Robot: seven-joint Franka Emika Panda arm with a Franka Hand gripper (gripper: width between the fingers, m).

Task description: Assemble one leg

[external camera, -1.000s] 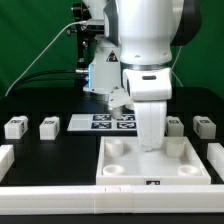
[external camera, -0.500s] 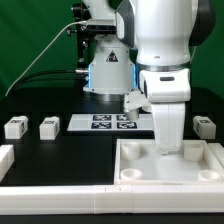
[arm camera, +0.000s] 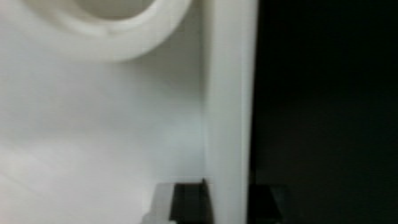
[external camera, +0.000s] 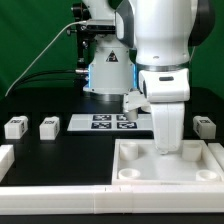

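Note:
Three legs stand on the black table in the exterior view: two at the left (external camera: pixel 15 127) (external camera: pixel 48 127) and one at the right (external camera: pixel 205 126), each a small white block with a tag. My gripper (external camera: pixel 166 150) reaches down onto the back wall of the large white square piece (external camera: pixel 195 165) with round corner recesses. In the wrist view the gripper (arm camera: pixel 230 205) has one dark finger (arm camera: pixel 191 205) on each side of that piece's thin wall (arm camera: pixel 230 100), shut on it. A round recess (arm camera: pixel 107 20) shows beside the wall.
The marker board (external camera: pixel 105 122) lies behind the large piece, left of my arm. A white rail (external camera: pixel 60 195) runs along the table's front, with a white block (external camera: pixel 5 156) at its left end. The robot base (external camera: pixel 105 70) stands at the back.
The gripper and the large white piece moved together to the exterior view's right between one second and half a second ago. They have moved slightly back to the left since.

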